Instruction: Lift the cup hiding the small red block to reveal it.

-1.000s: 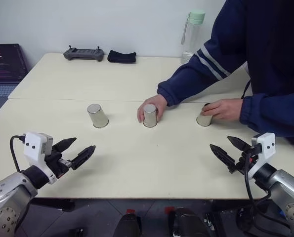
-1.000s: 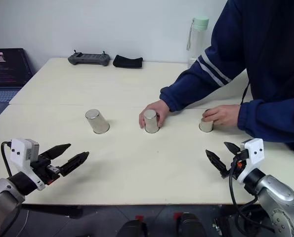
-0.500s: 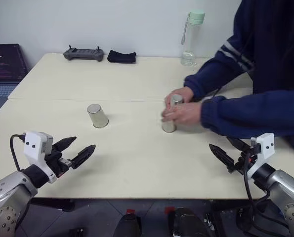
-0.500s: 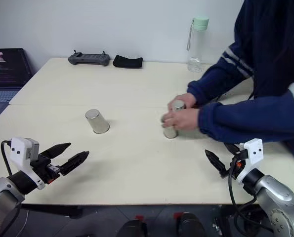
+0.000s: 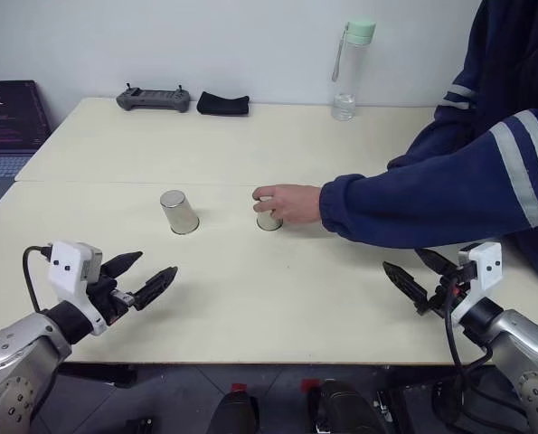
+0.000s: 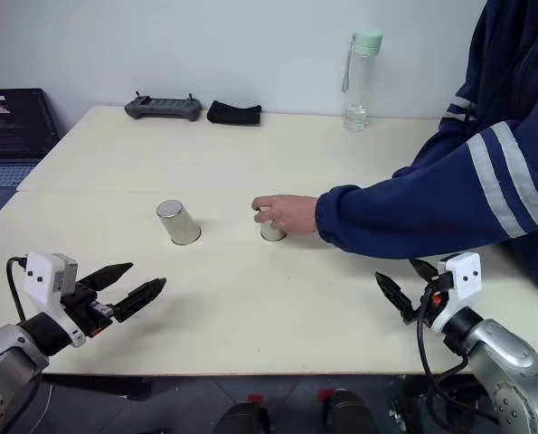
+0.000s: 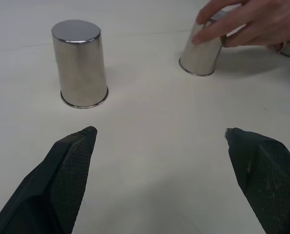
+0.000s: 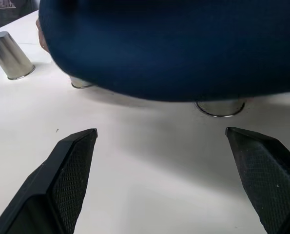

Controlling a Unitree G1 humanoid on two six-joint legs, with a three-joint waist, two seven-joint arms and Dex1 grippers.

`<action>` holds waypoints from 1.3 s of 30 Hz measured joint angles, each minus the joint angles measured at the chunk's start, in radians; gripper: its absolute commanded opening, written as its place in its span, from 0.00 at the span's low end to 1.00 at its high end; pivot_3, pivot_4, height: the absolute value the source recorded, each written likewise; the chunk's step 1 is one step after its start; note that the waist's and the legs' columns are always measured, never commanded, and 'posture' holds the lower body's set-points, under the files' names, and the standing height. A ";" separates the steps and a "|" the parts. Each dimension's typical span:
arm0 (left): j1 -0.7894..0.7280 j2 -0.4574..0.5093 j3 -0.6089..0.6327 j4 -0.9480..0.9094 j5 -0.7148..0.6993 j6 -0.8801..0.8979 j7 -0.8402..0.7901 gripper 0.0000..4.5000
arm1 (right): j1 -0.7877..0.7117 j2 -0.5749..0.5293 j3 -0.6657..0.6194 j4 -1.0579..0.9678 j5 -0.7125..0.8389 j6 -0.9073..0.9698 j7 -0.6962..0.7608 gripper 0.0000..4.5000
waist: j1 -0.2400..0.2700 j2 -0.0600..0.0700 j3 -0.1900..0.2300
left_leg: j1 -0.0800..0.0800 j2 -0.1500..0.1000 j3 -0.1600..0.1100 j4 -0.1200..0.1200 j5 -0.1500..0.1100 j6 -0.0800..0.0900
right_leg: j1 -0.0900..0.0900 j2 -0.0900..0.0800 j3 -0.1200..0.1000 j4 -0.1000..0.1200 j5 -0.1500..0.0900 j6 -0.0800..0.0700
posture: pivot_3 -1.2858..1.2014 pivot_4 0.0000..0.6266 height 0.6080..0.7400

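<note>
Right now we wait with both arms low at the near edge of the pale cream table (image 5: 250, 298). Our left gripper (image 5: 145, 279) has its two black fingers spread wide, with nothing between them. Our right gripper (image 5: 420, 275) is spread wide too, and it holds nothing.

Three small shiny silver steel cups sit upside down, so each one could hide something. The left cup (image 5: 179, 212) stands alone. A person's hand (image 5: 287, 202) rests on the middle cup (image 5: 269, 220), maybe to slide it around. The third cup (image 8: 220, 107) peeks out under the person's dark blue sleeve (image 5: 431, 194), seen from our right wrist.

We cannot see the small red block, so we think it is under one of the cups. We cannot tell which one. We think it is best to keep back while the hand is there.

A tall clear bottle with a green cap (image 5: 351, 70) stands far back.
</note>
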 measured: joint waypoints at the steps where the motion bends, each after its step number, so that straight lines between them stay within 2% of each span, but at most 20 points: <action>1: 0.000 0.000 0.000 0.000 0.000 0.000 0.000 1.00 | 0.000 0.000 0.000 0.000 0.000 0.000 -0.002 1.00 | 0.000 0.000 0.000 | 0.000 0.000 0.000 0.000 0.000 0.000 | 0.000 0.000 0.000 0.000 0.000 0.000 | 0.52 0.24 1.00; 19: -0.004 0.000 0.000 0.000 0.004 -0.001 -0.002 1.00 | -0.030 -0.017 0.003 0.018 -0.025 -0.002 0.006 1.00 | 0.000 0.000 0.000 | 0.000 0.000 0.000 0.000 0.000 0.000 | 0.000 0.000 0.000 0.000 0.000 0.000 | 0.52 0.24 1.00; 23: 0.010 -0.003 -0.004 -0.026 -0.013 0.004 -0.001 1.00 | -0.067 -0.014 0.043 0.058 -0.068 -0.025 0.006 1.00 | -0.002 0.000 0.000 | 0.000 0.000 0.001 0.000 0.000 0.000 | 0.000 0.000 0.001 0.000 0.000 0.000 | 0.52 0.24 1.00; 27: 0.039 0.009 -0.048 -0.122 -0.092 0.031 -0.053 1.00 | -0.154 0.010 0.105 0.165 -0.153 -0.065 -0.015 1.00 | -0.003 0.000 0.000 | 0.000 0.000 0.001 0.000 0.000 0.000 | 0.000 0.000 0.001 0.000 0.000 0.000 | 0.52 0.24 1.00; 32: -0.040 0.106 -0.108 -0.176 -0.195 0.047 -0.175 1.00 | -0.245 0.053 0.149 0.292 -0.198 -0.088 -0.024 1.00 | 0.001 0.001 0.001 | 0.000 0.000 0.000 0.000 0.000 0.000 | 0.000 0.001 0.000 0.001 0.000 0.000 | 0.52 0.24 1.00; 39: -0.202 0.146 -0.176 -0.109 -0.190 0.021 -0.236 1.00 | -0.339 0.085 0.177 0.466 -0.276 -0.171 -0.015 1.00 | -0.004 0.002 0.001 | 0.000 -0.002 0.003 0.000 0.000 0.000 | -0.001 0.002 0.002 0.000 0.001 -0.002 | 0.52 0.24 1.00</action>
